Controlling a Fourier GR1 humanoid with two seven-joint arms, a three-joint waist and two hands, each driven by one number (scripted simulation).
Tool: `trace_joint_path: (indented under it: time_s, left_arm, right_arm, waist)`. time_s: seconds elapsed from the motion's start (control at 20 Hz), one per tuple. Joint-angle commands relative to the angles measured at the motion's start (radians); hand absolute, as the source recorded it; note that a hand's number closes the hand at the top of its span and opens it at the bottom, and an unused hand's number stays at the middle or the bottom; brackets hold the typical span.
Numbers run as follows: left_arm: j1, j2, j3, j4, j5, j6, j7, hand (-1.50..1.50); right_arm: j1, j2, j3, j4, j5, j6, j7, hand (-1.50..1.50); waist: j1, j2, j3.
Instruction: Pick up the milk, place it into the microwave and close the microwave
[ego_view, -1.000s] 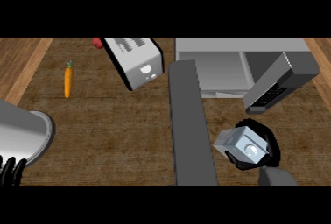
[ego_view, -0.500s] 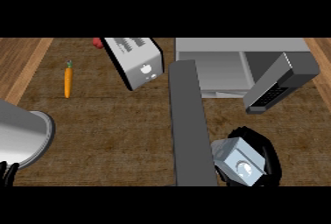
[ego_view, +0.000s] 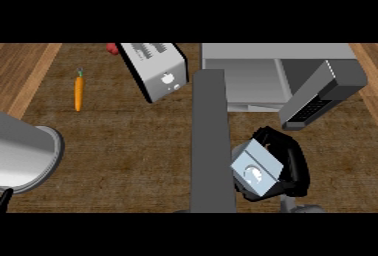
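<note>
Milk sits in the right hand, near right of the counter, just right of the microwave's open door edge. Black fingers curl around the carton's sides, clamped on it; a side panel faces the camera. Judging by look: a stiff, light carton with smooth, possibly slick walls, so a side wrap on flat faces suits it. Microwave cavity stands open, far of the hand. Left hand barely shows at the near left edge; can't tell its state.

Black right hand on a grey forearm; left forearm out of view.
</note>
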Motion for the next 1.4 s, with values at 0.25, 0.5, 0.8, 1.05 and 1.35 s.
trace_joint_path:
  time_s: [0.25,0.5,0.8,1.05,1.35]
  left_arm:
    - [0.029,0.019,0.075,0.048,0.019,-0.067,-0.046,-1.5]
    - [-0.057,0.04,0.094,0.044,0.049,-0.035,0.036,-1.5]
    - [-0.026,0.035,0.109,0.034,0.064,-0.074,0.041,-1.5]
    - [-0.177,0.05,0.09,0.128,0.019,-0.029,0.068,-1.5]
    - [-0.118,0.031,0.106,0.151,-0.005,-0.084,-0.018,-1.5]
  right_arm:
    - [-0.258,0.018,-0.029,0.208,0.087,-0.264,0.058,1.5]
    - [-0.366,0.018,-0.1,0.424,0.053,-0.292,0.012,1.5]
    - [-0.539,-0.015,-0.228,0.778,0.007,-0.199,-0.158,1.5]
    - [-0.71,-0.029,-0.31,1.053,0.007,-0.18,-0.335,1.5]
    - [-0.799,-0.035,-0.342,1.225,0.052,-0.251,-0.497,1.5]
  waist:
    - [0.019,0.002,-0.002]
    - [0.013,0.004,-0.001]
    - [0.02,0.006,-0.001]
    - [0.029,0.014,-0.001]
    - [0.048,0.018,0.0]
